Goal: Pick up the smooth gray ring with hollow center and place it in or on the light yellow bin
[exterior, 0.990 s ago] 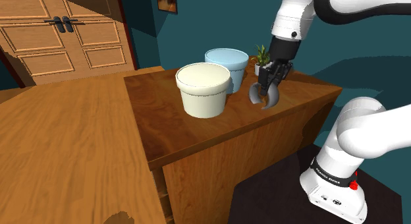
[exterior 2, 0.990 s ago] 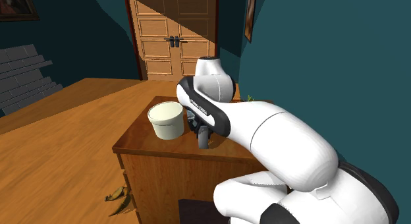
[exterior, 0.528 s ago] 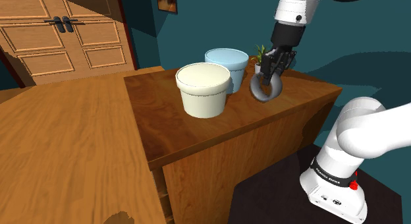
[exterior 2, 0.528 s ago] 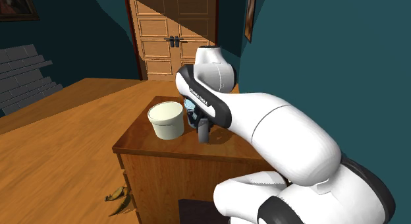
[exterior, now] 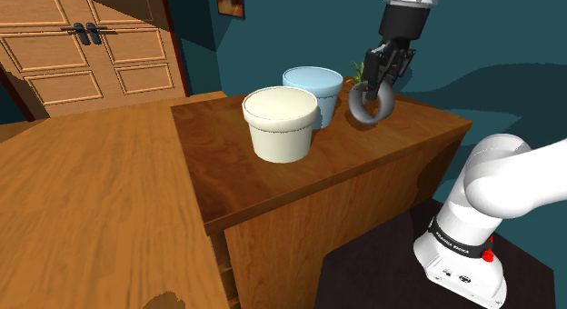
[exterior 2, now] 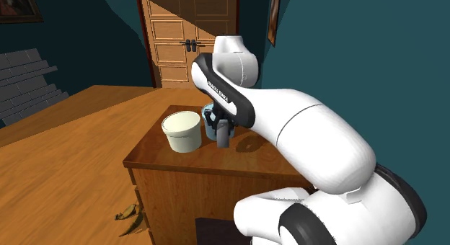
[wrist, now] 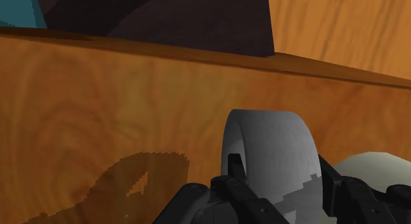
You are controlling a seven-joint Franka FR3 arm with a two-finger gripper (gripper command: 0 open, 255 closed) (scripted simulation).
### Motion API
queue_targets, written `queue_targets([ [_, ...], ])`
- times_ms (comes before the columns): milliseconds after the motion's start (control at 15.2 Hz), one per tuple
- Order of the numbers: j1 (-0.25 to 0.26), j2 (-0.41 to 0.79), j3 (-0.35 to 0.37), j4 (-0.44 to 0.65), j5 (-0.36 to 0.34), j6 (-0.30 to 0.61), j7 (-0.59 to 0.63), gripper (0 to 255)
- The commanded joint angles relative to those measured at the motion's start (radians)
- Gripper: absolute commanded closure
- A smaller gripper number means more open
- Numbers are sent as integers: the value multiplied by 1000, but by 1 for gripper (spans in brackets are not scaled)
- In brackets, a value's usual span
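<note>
The ring (exterior: 370,108) hangs upright from your gripper (exterior: 373,91), whose fingers pinch its upper rim. It sits above the wooden cabinet top (exterior: 413,134), near the blue bin (exterior: 312,84) and to the shoulder view's right of the pale yellow bin (exterior: 280,127). Your arm reaches down from above, hand pointing downward.

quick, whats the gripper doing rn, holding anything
Gripper: closed, holding the gray ring in the air.
</note>
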Motion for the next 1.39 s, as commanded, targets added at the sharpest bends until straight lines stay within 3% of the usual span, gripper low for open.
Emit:
queue_targets([
  [0,-1,11,-2,31,-2,-20,2,255],
  [1320,-16,168,-19,413,-25,-245,25,255],
])
